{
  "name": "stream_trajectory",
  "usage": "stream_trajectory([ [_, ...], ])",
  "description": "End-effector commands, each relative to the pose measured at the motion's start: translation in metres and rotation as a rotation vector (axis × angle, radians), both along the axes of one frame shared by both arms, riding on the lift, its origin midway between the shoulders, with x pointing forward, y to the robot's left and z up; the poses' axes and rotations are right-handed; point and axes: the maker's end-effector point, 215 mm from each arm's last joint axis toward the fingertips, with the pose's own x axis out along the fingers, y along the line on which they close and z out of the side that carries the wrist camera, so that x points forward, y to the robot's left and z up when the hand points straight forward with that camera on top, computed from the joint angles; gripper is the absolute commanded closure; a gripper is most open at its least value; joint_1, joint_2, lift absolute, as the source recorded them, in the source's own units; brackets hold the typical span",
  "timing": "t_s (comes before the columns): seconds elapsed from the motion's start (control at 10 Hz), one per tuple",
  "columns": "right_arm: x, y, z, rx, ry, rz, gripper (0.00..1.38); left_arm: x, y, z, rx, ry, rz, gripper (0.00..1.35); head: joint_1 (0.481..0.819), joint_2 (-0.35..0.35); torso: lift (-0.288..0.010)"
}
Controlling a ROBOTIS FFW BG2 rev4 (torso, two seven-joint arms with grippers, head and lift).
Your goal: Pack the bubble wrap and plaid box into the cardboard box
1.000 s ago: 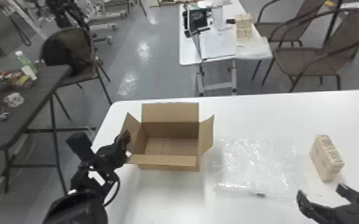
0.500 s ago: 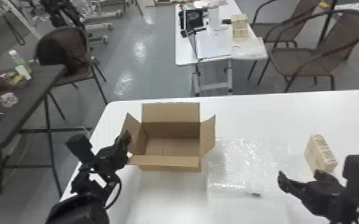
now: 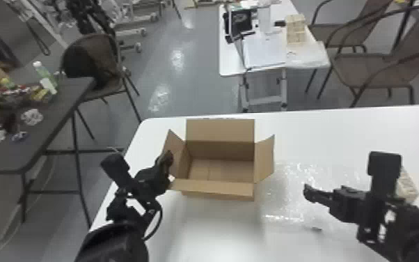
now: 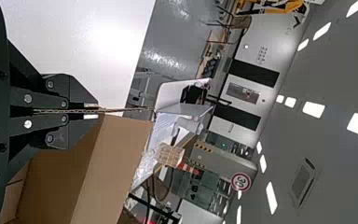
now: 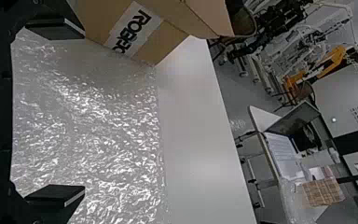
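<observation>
Your white table is spreading beneath the work, with the cardboard box standing open on it, flaps spread. The right wrist view is showing you a pale label with dark print on the box's side. The bubble wrap is lying flat on the table, just beside the box, on its right.

Your right gripper is hovering over the wrap with nothing in its grasp; its own wrist view is showing the two fingers spread wide. Compared with the earlier frames, it is now sitting farther left, nearer the box. Your left gripper is staying at the box's left flap, and the left wrist view is showing its fingertips pinching the thin cardboard edge.

The plaid box is resting on the table to the right of the wrap, partly hidden behind your right arm. A small dark object is lying by the wrap's near edge. In the room beyond, the left wrist view is catching a round printed sign.
</observation>
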Motion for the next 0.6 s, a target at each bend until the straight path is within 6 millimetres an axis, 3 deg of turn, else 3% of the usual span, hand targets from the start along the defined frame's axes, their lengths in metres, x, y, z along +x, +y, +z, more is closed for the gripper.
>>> stream_trajectory([
  [0.0,0.010,0.018,0.005,-0.007,0.048,0.017,0.13,0.002,-0.007,0.001,-0.006,-0.002,-0.011,1.21,0.695,0.277,-0.044],
  [0.2,0.014,0.013,-0.003,-0.060,0.126,-0.014,0.13,0.006,-0.015,0.003,-0.002,-0.002,-0.024,1.21,0.695,0.276,-0.044],
  [0.5,0.013,0.015,-0.041,-0.049,0.248,-0.013,0.13,0.009,-0.023,0.005,-0.006,-0.004,-0.037,1.21,0.695,0.271,-0.044],
])
